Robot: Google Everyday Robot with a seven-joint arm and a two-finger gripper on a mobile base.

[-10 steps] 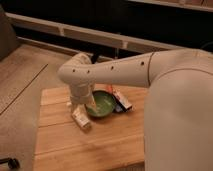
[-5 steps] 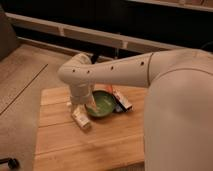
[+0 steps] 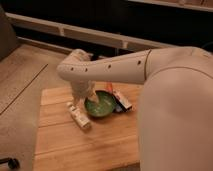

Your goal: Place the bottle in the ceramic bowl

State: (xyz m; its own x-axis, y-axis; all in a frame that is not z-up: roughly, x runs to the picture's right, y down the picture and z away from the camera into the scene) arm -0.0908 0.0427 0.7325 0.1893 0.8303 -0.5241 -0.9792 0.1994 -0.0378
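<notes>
The pale bottle (image 3: 79, 116) with a tan label lies on its side on the wooden table (image 3: 70, 142), just left of the green ceramic bowl (image 3: 100, 105). My gripper (image 3: 83, 98) hangs from the white arm's wrist, directly above the gap between the bottle and the bowl's left rim. The gripper hides part of the bowl's left edge. The bowl looks empty apart from pale reflections inside it.
A dark-and-white oblong item (image 3: 121, 100) with an orange-red part lies against the bowl's right side. My large white arm (image 3: 170, 95) covers the table's right part. A dark wall with pale rails runs behind; grey floor (image 3: 20, 80) lies left.
</notes>
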